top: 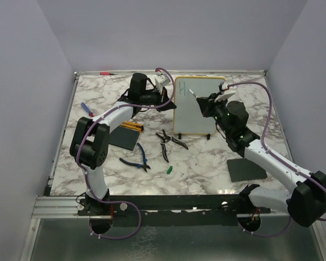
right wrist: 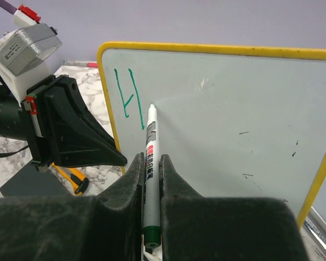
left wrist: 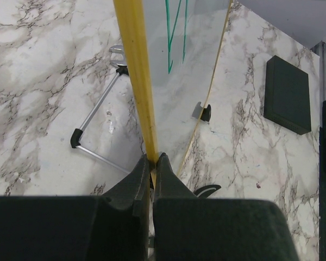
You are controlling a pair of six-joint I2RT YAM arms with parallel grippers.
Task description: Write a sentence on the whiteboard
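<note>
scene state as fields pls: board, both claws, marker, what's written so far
whiteboard: upright on its feet
left claw: shut on the yellow rim of the board's left edge
right claw: shut on a marker, aimed at the board
marker tip: at the board face, just right of the writing
written: one teal-green H, top left corner
progress: sentence barely started
loose in front of board: blue-handled pliers, green cap, dark pad
</note>
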